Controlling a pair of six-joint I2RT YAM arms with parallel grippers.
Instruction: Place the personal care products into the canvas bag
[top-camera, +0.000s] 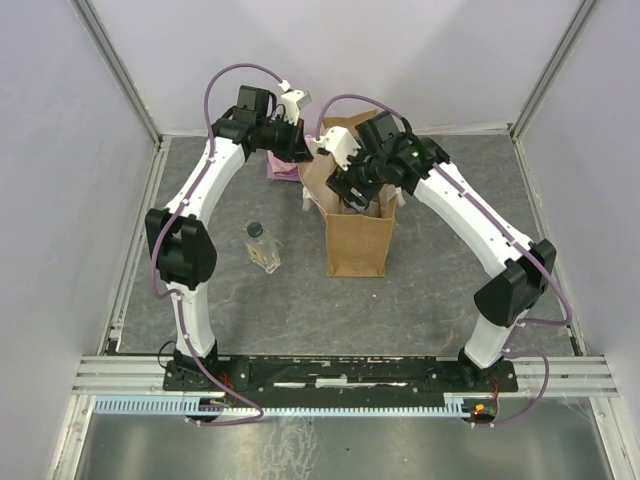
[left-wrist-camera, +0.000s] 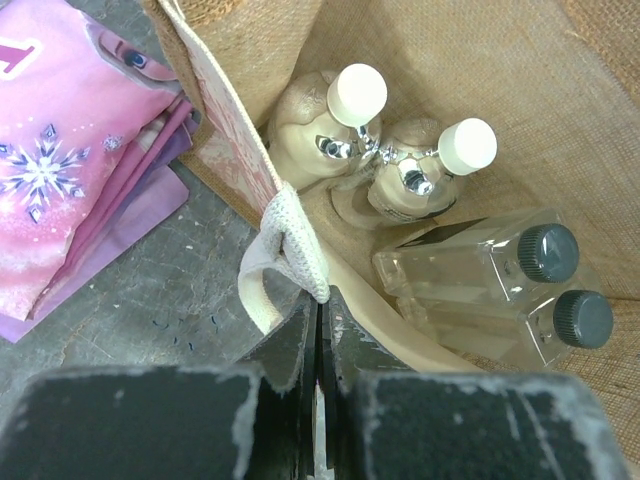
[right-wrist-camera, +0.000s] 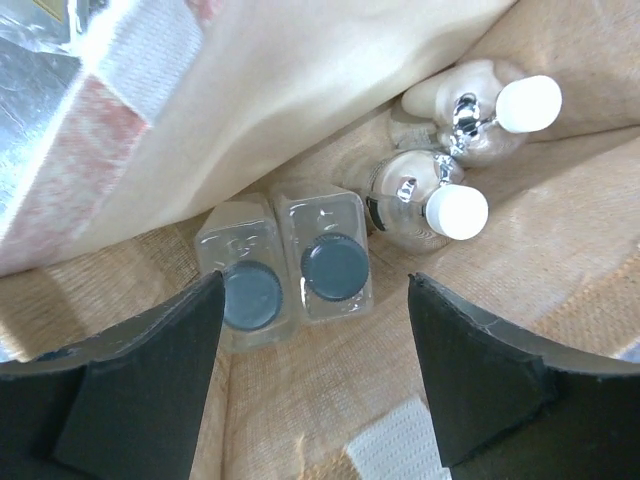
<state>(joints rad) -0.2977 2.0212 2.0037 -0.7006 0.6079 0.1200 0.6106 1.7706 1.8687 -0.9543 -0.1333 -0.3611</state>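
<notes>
Pinching one pale woven handle (left-wrist-camera: 292, 235) of the canvas bag (top-camera: 357, 245), the left fingers (left-wrist-camera: 295, 350) are pressed together on the strap at the bag's rim, near a folded, printed pink cloth (left-wrist-camera: 60, 150). The right fingers (right-wrist-camera: 150, 390) hang spread apart and empty inside the bag. Below them four products lie on its coarse tan weave: two squarish clear bottles (right-wrist-camera: 335, 265) with ribbed dark caps, side by side, and two round bottles (right-wrist-camera: 455, 210) with silver collars and smooth white caps. A fifth bottle (top-camera: 264, 248), clear and dark-capped, sits on the grey mottled desk (top-camera: 430, 290), left of the bag and apart from it; whether it is upright or lying is unclear. The soft-walled bag could tip or fold if the handle is tugged or the right arm snags the rim on leaving, and the hard, slick bottle could slip from an off-centre grip
</notes>
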